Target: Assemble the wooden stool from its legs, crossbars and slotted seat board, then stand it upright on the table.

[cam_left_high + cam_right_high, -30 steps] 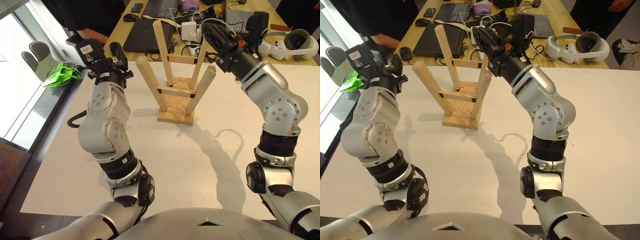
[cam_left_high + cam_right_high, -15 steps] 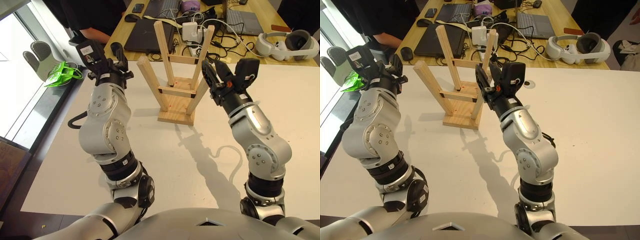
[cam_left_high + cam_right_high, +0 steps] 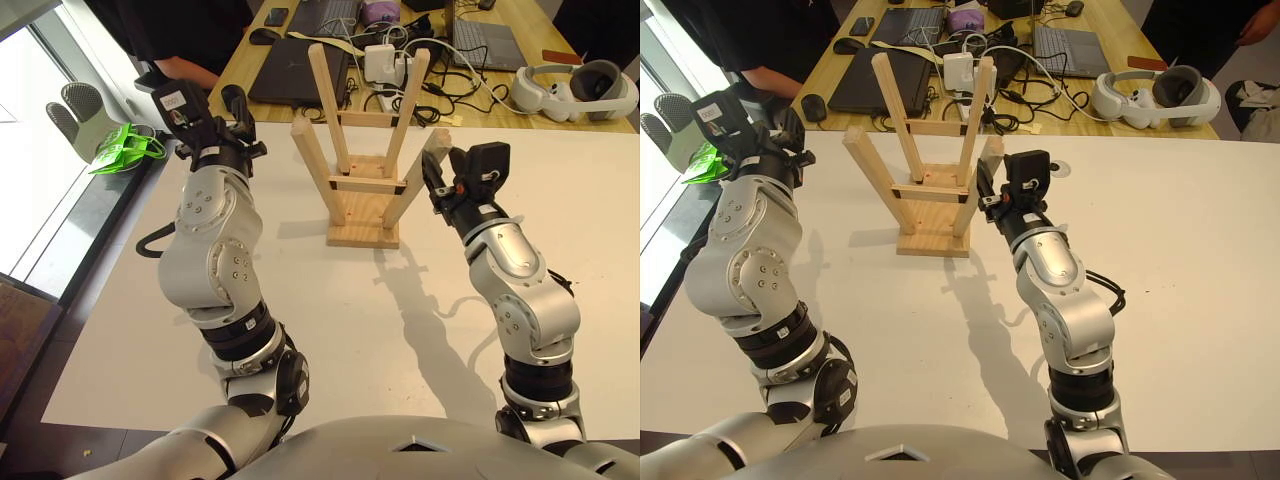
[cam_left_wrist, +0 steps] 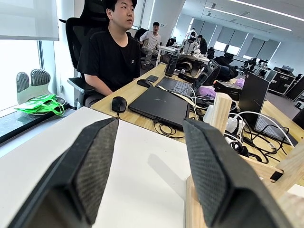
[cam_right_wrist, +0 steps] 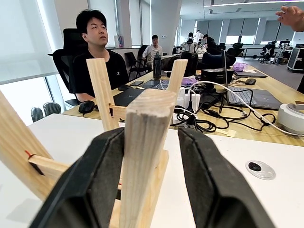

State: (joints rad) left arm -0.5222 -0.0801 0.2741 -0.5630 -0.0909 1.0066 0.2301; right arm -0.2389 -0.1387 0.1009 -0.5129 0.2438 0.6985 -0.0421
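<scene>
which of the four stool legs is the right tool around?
The near leg on the robot's right: it alone stands between the fingers of the right tool.

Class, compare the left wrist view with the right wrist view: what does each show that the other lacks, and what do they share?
Left wrist view: the left gripper, open on nothing, and a green bag by the window. Right wrist view: the right gripper astride one stool leg, one finger against it, a gap at the other; also a white headset. Both: the upturned stool, the white table, and the wooden desk with its mouse and closed laptop.
</scene>
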